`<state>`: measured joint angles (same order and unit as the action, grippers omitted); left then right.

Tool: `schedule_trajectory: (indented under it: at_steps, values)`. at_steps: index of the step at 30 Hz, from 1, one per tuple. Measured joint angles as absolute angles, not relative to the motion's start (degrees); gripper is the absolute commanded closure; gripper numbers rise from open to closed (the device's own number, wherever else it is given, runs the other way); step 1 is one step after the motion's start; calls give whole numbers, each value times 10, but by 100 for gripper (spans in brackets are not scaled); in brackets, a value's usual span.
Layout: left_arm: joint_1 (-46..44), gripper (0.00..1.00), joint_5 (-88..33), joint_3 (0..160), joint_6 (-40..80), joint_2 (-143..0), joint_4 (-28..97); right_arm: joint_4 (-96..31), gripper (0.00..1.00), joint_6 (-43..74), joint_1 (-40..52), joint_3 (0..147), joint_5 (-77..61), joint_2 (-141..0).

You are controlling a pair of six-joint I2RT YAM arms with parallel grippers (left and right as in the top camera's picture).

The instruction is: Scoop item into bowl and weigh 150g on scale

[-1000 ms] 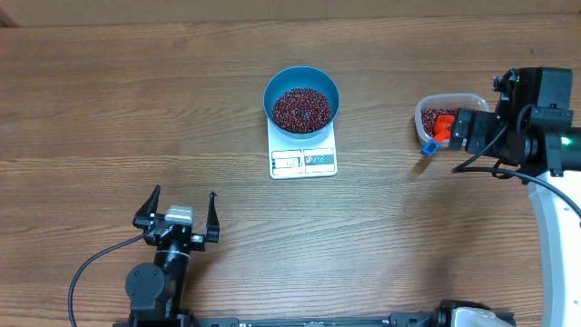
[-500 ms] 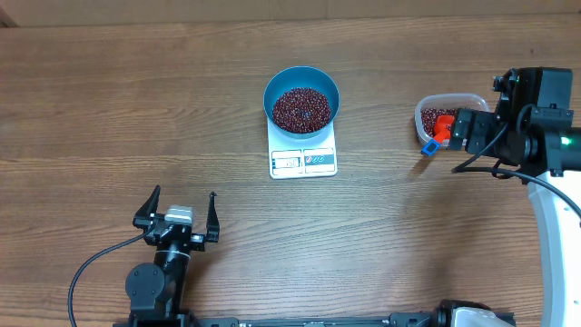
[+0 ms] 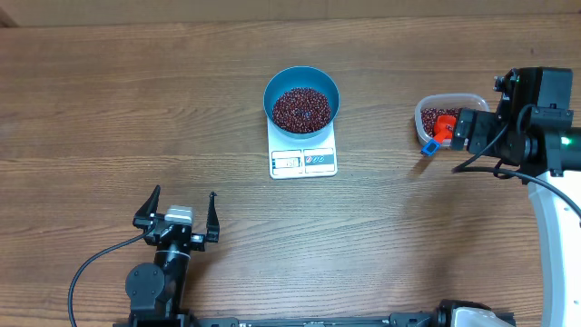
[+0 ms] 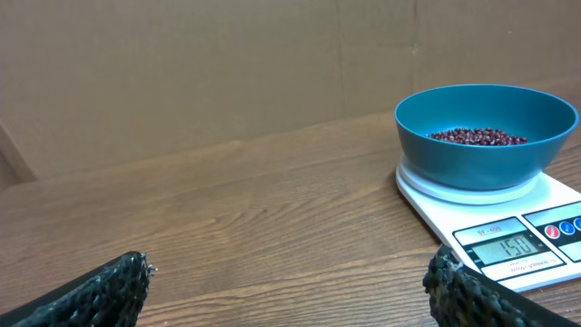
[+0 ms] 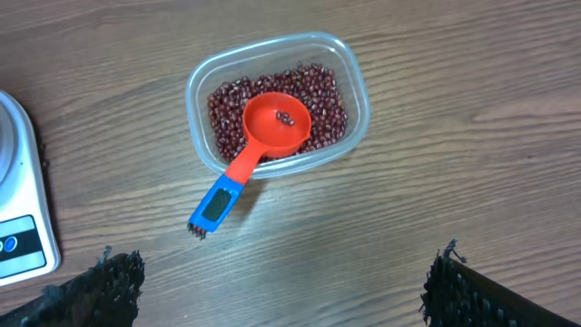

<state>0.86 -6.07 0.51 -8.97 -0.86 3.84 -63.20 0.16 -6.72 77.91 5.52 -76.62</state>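
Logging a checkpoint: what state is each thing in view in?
bowl: on the scale, part-filled with beans.
scale: display on, seemingly reading 150.
tub: open, holding beans and scoop.
scoop: lying in tub, handle over rim, few beans inside.
left gripper: open, empty.
right gripper: open, empty.

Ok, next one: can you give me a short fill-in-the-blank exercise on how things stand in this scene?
1. The bowl of beans stands ____ the scale.
2. The red scoop lies with its cup in the clear tub, and the end of its handle is coloured ____.
3. The left end effector and the right end effector are both ____ and hold nothing.

Missing words: on; blue; open.
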Motion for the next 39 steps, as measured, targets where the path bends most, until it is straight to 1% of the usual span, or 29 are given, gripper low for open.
schedule_trajectory:
  at_steps: [5,11,17,20,26,33,39]
  values:
    - [9,0,-61,5,-90,-8,38,-564,0,1,-67,770,45,-752]
    - [9,0,-61,5,-90,-9,38,-421,0,0,-67,710,-35,-684]
    - [9,0,-61,5,-90,-9,38,-218,0,1,-67,572,-112,-615]
    - [9,1,-61,5,-90,-9,38,-88,0,16,-67,483,-134,-590]
    - [9,0,-61,5,-90,-8,38,61,0,39,-67,339,-147,-534]
    - [9,1,-61,5,-90,-8,38,173,0,46,-67,193,-149,-451]
    - [9,0,-61,5,-90,-8,38,233,0,46,-69,92,-148,-384]
